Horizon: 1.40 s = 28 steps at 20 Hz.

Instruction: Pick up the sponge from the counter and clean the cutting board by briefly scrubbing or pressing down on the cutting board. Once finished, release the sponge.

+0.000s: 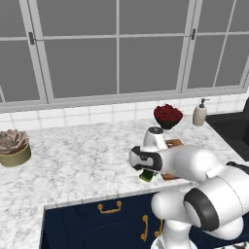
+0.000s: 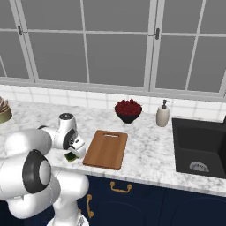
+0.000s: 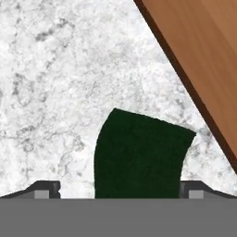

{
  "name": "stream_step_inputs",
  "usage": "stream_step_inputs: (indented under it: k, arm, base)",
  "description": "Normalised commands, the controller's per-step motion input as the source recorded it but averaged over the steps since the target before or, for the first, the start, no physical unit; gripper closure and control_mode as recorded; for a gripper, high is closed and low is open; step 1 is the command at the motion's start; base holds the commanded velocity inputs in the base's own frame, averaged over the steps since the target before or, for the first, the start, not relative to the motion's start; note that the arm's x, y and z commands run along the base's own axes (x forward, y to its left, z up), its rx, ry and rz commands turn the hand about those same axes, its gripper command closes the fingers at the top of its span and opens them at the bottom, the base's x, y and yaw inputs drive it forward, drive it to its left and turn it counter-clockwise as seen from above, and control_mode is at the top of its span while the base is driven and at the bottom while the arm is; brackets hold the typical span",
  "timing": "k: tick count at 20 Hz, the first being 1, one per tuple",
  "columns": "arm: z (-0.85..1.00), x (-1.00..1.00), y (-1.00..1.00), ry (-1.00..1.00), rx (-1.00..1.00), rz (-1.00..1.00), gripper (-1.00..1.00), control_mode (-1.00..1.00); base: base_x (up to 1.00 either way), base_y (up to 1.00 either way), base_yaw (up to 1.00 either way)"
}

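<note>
The sponge [image 3: 139,155] lies on the marbled counter [image 3: 60,78] with its dark green scrubbing layer facing the hand camera. My gripper [image 3: 119,190] is right over it and open, its two fingertips [image 3: 46,187] straddling the sponge's near end. From the base the sponge [image 2: 70,156] peeks out yellow-green under the gripper [image 2: 76,151], just left of the reddish-brown cutting board [image 2: 106,148]. In the left base view the sponge [image 1: 146,175] sits below the gripper [image 1: 148,168], and the arm hides most of the cutting board [image 1: 175,143].
Behind the board stand a dark bowl of red fruit [image 2: 128,110] and a soap dispenser [image 2: 163,114]. A black sink [image 2: 201,148] lies to the right. A potted succulent [image 1: 13,147] sits far left on the counter. Windows rise behind.
</note>
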Motion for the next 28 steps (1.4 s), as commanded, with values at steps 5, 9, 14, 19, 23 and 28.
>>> stream_step_inputs:
  k: [5, 9, 14, 19, 23, 28]
  arm:
    - [-0.31, 0.03, 0.00, 0.03, 0.03, -0.02, -1.00, -1.00]
    - [-0.67, -0.14, 0.00, 0.08, 0.01, 0.01, -1.00, -1.00]
    - [-0.92, -0.53, 0.10, 0.05, 0.00, 0.02, 1.00, -1.00]
    - [-1.00, -1.00, 0.23, -0.15, 0.01, 0.00, 1.00, -1.00]
    - [-0.38, -0.56, -0.10, -0.05, 0.00, 0.01, 1.00, -1.00]
    - [0.67, 0.40, -0.78, 0.03, 0.10, 0.19, 1.00, -1.00]
  base:
    - [0.00, 0.00, 0.00]
    - [0.00, 0.00, 0.00]
    - [0.00, 0.00, 0.00]
    - [0.00, 0.00, 0.00]
    - [0.00, 0.00, 0.00]
    - [0.00, 0.00, 0.00]
